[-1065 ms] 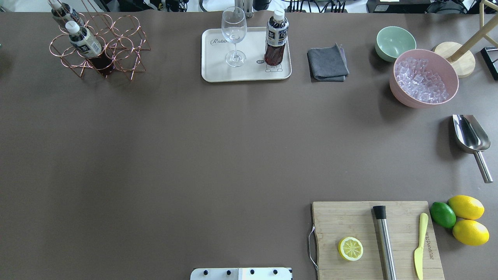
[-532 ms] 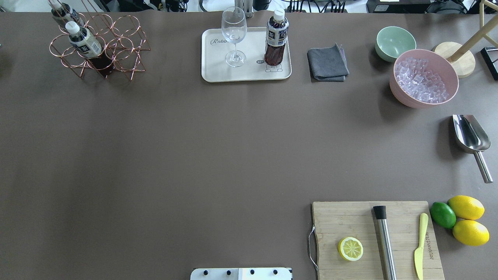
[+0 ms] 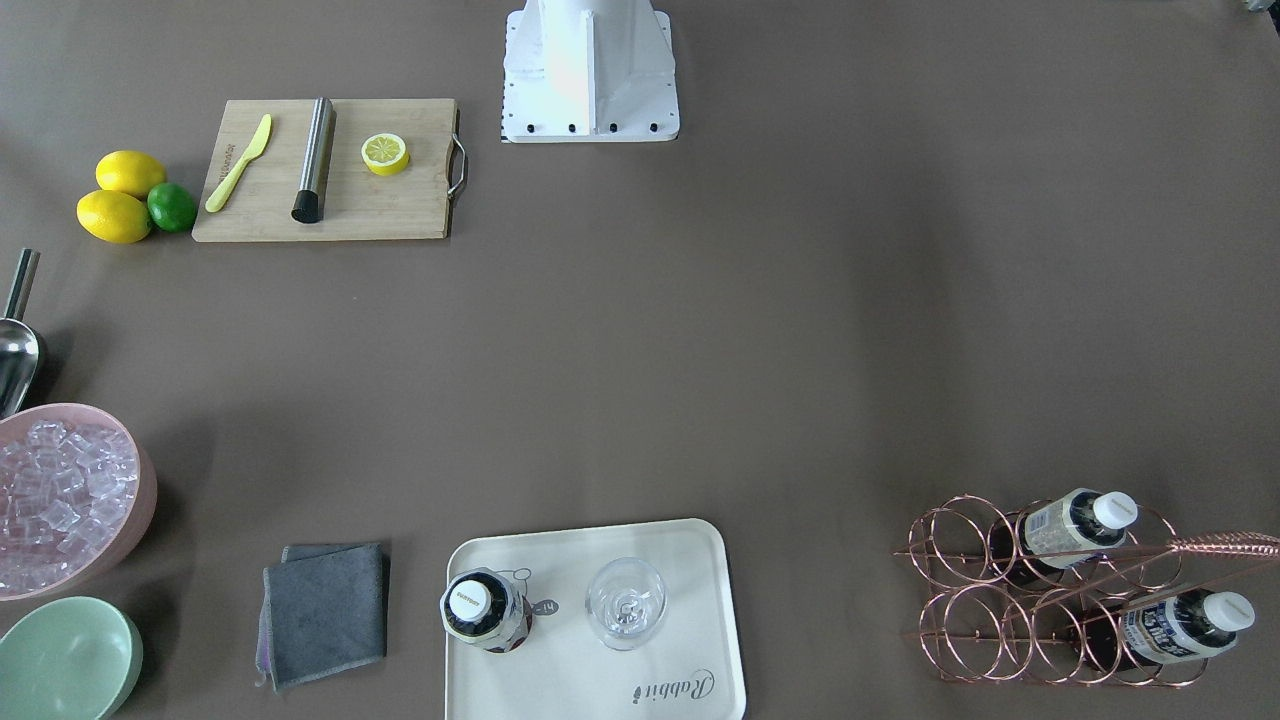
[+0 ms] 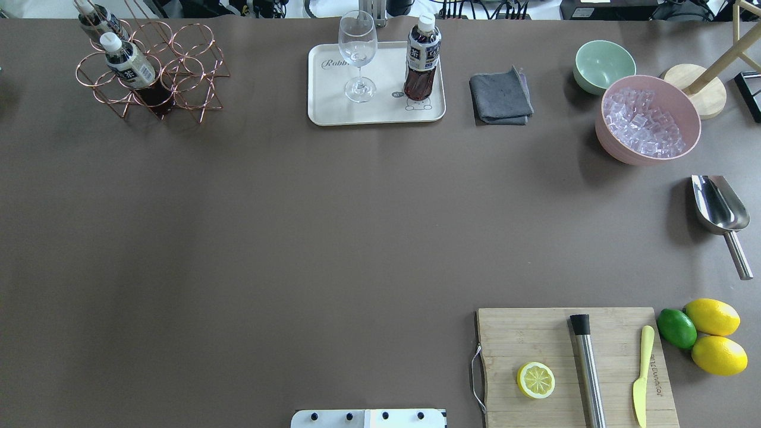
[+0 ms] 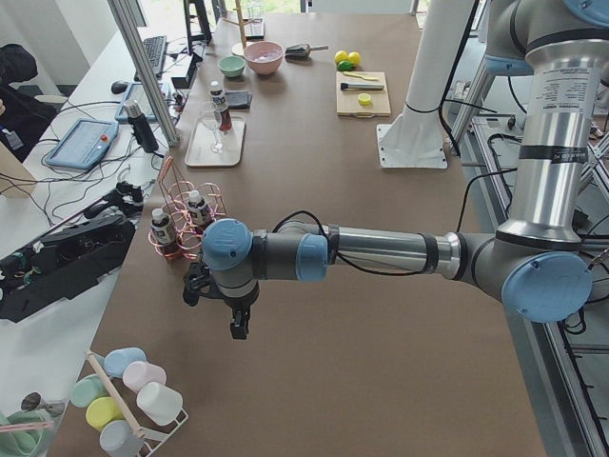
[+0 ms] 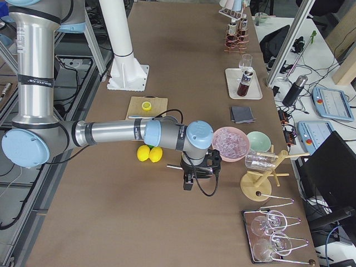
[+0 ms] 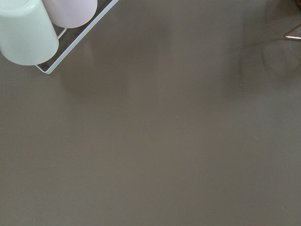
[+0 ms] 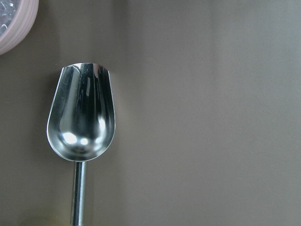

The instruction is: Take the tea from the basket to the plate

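One tea bottle (image 4: pixel 423 59) stands upright on the right part of the cream plate (image 4: pixel 327 98), over the bear print; from the front it shows as a white cap (image 3: pixel 470 600) on the plate (image 3: pixel 690 560). Two more tea bottles (image 4: pixel 126 62) (image 4: pixel 98 18) lean in the copper wire basket (image 4: pixel 178 77) at the far left. My left gripper (image 5: pixel 238 328) hangs over bare table short of the basket (image 5: pixel 181 205), empty but seen only from the side, so I cannot tell whether it is open or closed. My right gripper (image 6: pixel 188 183) hovers near the ice bowl; it is empty too, and whether it is open or closed is likewise unclear.
A wine glass (image 4: pixel 357 53) shares the plate. To the right lie a grey cloth (image 4: pixel 500 96), a mint bowl (image 4: pixel 603 64), a pink bowl of ice (image 4: pixel 648 119) and a steel scoop (image 4: pixel 719 208). A cutting board (image 4: pixel 535 333) with lemon half, muddler and knife sits near right.
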`<state>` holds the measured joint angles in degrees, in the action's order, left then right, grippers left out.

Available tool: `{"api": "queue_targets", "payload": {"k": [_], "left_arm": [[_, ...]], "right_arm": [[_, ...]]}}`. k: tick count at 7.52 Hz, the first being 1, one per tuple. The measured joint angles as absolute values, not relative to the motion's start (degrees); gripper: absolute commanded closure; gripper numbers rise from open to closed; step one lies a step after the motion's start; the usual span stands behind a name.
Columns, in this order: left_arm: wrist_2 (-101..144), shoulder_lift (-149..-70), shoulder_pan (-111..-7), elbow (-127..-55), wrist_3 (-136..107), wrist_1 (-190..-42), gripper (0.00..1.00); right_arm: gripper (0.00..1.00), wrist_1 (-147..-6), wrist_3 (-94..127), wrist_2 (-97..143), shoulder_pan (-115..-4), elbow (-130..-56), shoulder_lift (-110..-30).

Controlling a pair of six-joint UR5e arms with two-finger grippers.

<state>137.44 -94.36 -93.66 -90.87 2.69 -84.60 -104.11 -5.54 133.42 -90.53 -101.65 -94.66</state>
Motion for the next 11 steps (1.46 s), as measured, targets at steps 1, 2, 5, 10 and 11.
{"api": "queue_targets", "payload": {"k": [1, 2, 5, 10, 11], "left_arm": [[137.44, -94.32, -93.64, -91.08, 3.23, -83.78, 0.02], [137.49, -94.27, -93.62, -91.21, 3.38, -83.61, 0.02], [137.40, -94.09, -93.54, -91.18, 3.39, -83.69, 0.02], [134.32, -93.71, -93.20, -90.94, 3.03, -83.59, 0.02], [134.26, -93.66, -93.16, -91.00, 3.01, -83.59, 0.02]], "right_arm": [[0.00, -104.13, -5.55, 133.41, -90.53, -101.58, -94.66], [0.00, -104.14, -5.66, 133.38, -90.53, -101.55, -94.69], [0.00, -104.15, -5.75, 133.33, -90.53, -101.34, -94.74], [0.00, -104.06, -5.84, 133.32, -90.53, -101.33, -94.75], [0.00, -104.06, -5.88, 133.29, -90.53, -101.33, -94.75]]}}
